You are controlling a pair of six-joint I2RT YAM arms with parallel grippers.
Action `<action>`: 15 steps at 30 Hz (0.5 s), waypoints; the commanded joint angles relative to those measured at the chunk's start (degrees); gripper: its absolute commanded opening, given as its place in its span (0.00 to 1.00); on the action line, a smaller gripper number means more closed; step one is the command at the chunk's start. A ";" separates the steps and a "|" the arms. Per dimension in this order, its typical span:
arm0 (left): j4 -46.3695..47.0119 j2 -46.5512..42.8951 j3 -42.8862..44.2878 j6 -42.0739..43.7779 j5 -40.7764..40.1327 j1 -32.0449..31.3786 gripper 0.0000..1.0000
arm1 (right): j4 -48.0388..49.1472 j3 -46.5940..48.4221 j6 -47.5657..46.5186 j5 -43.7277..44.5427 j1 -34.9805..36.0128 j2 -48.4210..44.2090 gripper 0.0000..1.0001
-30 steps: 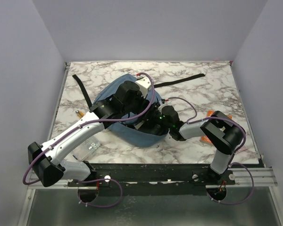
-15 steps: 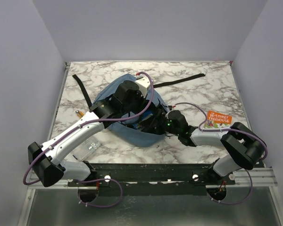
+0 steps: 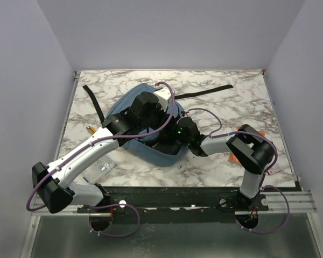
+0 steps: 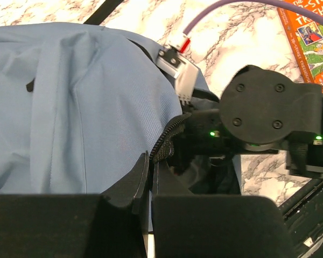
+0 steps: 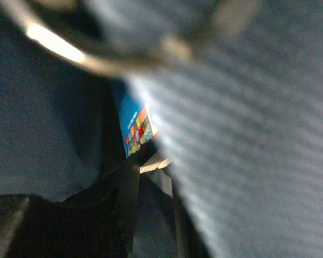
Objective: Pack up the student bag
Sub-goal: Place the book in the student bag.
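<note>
Dusty-blue fabric fills the middle of the marble table (image 3: 231, 102) in the top view. The student bag (image 3: 125, 105) lies flat, its long axis running from far left to near right, with its mouth at the near right end. The left arm (image 3: 91, 150) reaches over it from the near left. The right arm (image 3: 218, 144) comes in from the right, its wrist buried in that mouth. An orange book (image 3: 239, 128) lies right of the bag, mostly hidden behind the right arm, which is plainly the nearer arm to it.

From the left wrist, the left gripper (image 4: 151, 166) is pinched tight on the bag's black zip edge (image 4: 164, 137), holding the opening up. The right arm's wrist sits just right of it.

The right wrist view is blurred. The right gripper (image 5: 151, 185) is inside the bag, with blue cloth on both sides and a book with a blue cover (image 5: 133, 126) just ahead of the fingers. Whether those fingers grip it or stand free cannot be told. Fetching the orange book would probably mean withdrawing rightward, along the bag's axis.
</note>
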 commanded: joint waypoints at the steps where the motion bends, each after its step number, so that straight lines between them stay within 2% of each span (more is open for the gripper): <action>1: 3.47 -2.11 -0.27 0.01 -2.18 0.18 0.00 | 6.77 7.28 -3.43 3.90 -0.15 4.52 0.33; 4: 3.80 -2.51 -0.93 0.13 -2.54 0.29 0.00 | 6.72 5.36 -3.56 2.50 -0.20 3.02 0.37; 7: 3.61 -1.83 -0.73 0.04 -2.41 0.30 0.00 | 2.62 1.01 -3.89 2.37 -0.17 -2.19 0.44; 12: 2.43 -0.27 0.13 -0.54 -2.11 0.25 0.00 | -14.89 -1.02 -10.78 6.19 -0.22 -13.45 0.56; 15: 2.29 0.47 0.29 -0.60 -1.88 0.28 0.00 | -25.91 -0.68 -14.85 8.33 -0.23 -18.51 0.56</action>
